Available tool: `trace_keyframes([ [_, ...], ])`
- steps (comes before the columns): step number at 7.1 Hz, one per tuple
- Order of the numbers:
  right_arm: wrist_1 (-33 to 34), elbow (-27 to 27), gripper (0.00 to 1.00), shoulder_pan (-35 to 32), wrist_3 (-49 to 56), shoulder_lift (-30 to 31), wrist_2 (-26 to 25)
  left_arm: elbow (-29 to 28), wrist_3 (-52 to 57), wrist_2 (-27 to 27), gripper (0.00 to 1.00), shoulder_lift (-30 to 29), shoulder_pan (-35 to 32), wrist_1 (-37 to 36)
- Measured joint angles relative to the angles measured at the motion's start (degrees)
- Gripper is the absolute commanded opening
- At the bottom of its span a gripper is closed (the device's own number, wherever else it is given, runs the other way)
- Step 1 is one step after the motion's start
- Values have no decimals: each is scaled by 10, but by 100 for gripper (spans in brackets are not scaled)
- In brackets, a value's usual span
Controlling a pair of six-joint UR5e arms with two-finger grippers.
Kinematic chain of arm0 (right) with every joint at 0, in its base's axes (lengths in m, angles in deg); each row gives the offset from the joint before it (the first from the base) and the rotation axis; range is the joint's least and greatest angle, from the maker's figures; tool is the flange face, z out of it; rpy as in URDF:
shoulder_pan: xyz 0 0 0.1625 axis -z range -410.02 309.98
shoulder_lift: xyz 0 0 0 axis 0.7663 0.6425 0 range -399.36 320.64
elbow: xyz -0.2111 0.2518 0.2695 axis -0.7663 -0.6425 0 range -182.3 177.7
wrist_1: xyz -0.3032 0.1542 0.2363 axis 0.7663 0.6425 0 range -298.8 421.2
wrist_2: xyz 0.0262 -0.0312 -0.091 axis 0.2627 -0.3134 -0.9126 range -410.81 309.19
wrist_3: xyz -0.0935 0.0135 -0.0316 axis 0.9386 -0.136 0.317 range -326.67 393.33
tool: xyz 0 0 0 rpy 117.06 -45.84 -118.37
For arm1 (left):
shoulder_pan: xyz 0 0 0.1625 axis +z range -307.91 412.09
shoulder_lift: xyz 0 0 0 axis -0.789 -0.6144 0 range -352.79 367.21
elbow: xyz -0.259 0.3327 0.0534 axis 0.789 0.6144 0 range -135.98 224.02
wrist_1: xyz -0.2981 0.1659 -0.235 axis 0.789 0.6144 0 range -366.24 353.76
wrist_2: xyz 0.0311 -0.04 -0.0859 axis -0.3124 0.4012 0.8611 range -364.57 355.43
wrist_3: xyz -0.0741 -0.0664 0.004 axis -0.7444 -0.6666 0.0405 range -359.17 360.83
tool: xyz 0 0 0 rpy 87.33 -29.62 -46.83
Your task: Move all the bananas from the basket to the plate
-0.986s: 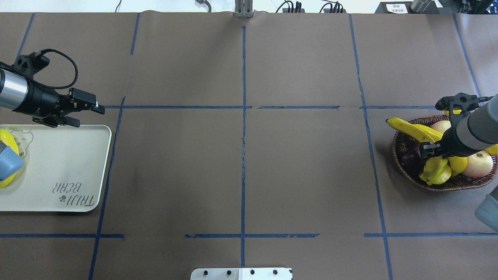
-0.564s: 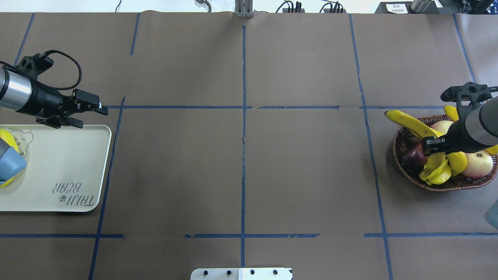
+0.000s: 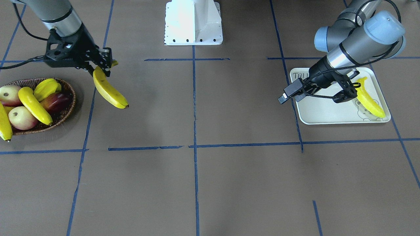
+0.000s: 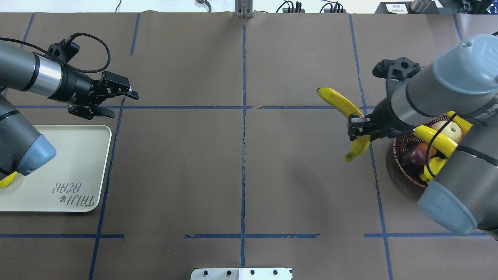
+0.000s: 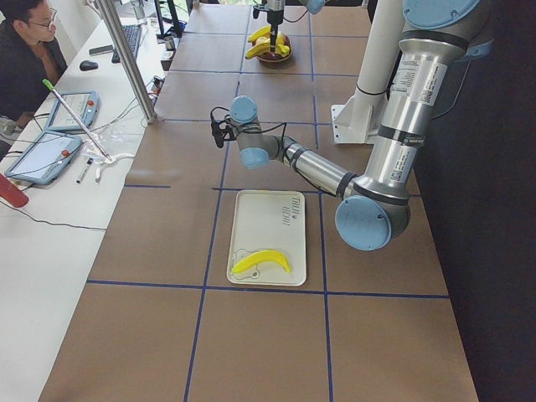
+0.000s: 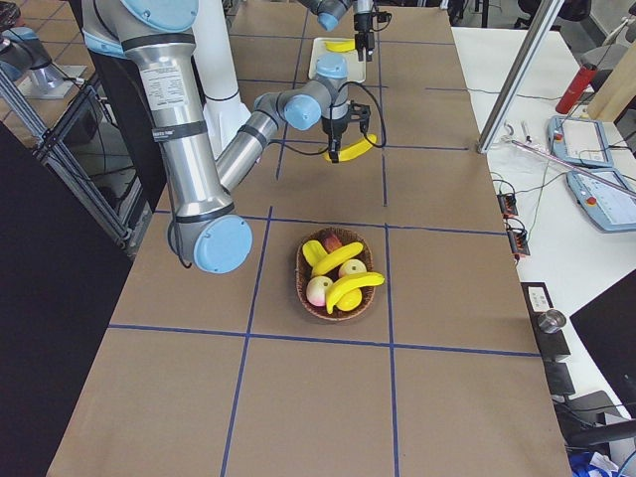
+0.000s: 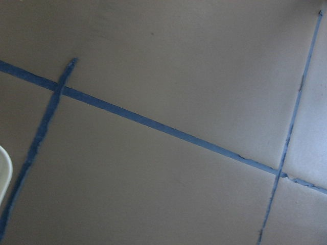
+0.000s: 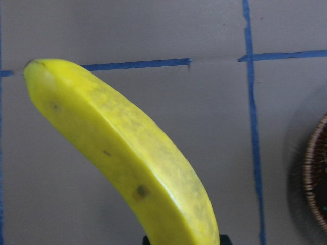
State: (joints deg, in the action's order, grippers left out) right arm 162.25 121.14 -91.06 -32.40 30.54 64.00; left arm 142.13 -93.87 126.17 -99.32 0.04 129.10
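My right gripper (image 4: 356,130) is shut on one banana (image 4: 338,102) and holds it in the air left of the basket (image 4: 404,177). The front view shows the same gripper (image 3: 101,64), banana (image 3: 108,90) and basket (image 3: 67,108). The banana fills the right wrist view (image 8: 127,153). Two more bananas (image 3: 34,105) lie in the basket. One banana (image 3: 369,98) lies on the plate (image 3: 328,111). My left gripper (image 4: 121,104) is open and empty, just beyond the plate's (image 4: 78,155) far right corner.
The basket also holds a star fruit (image 3: 47,88), pink-cream apples (image 3: 21,118) and a dark red fruit (image 3: 55,100). Blue tape lines cross the brown table. The robot's white base plate (image 3: 193,23) sits at the near middle edge. An operator (image 5: 29,50) sits beyond the far edge.
My right gripper has lifted the banana out of the basket and carried it left, toward the table's middle. My left gripper has moved right and away from the plate, still open.
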Motion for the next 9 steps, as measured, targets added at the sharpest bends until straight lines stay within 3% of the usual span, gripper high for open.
trace_keyframes([
  [2,122,-15,0,61,-71,-117,-84,7,-108,-26,100,-46,24,-2],
  [3,147,-22,0,88,-98,-144,-117,7,-151,-39,100,-67,39,-3],
  [6,161,-44,0,172,-170,-199,-211,0,-242,-83,100,-122,88,-4],
  [9,161,-74,0,194,-188,-240,-229,5,-296,-92,100,-150,107,-3],
])
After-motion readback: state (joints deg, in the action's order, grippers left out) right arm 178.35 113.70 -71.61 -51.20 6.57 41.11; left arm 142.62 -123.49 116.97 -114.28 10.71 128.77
